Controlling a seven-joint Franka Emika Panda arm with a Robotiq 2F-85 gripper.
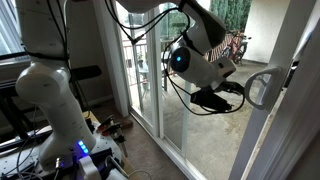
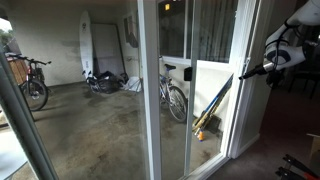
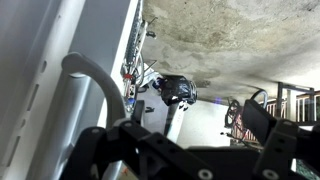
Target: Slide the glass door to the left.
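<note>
Beside the handle (image 1: 262,88) at the edge of the door (image 1: 285,115), our claw (image 1: 238,93) hangs spread (nothing pinched), so we judge it could close on air or slip off mid-slide if poorly centred.

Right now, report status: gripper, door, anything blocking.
Gripper open, fingers at the grey handle, grasp not confirmed. Glass door looks shut. Nothing seen in its track; bicycle parked outside.

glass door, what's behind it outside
Behind the glass door, in an exterior view: concrete patio floor, a bicycle, a leaning long-handled tool and, farther back, an upright white surfboard. The white frames cover strips of the patio.
</note>
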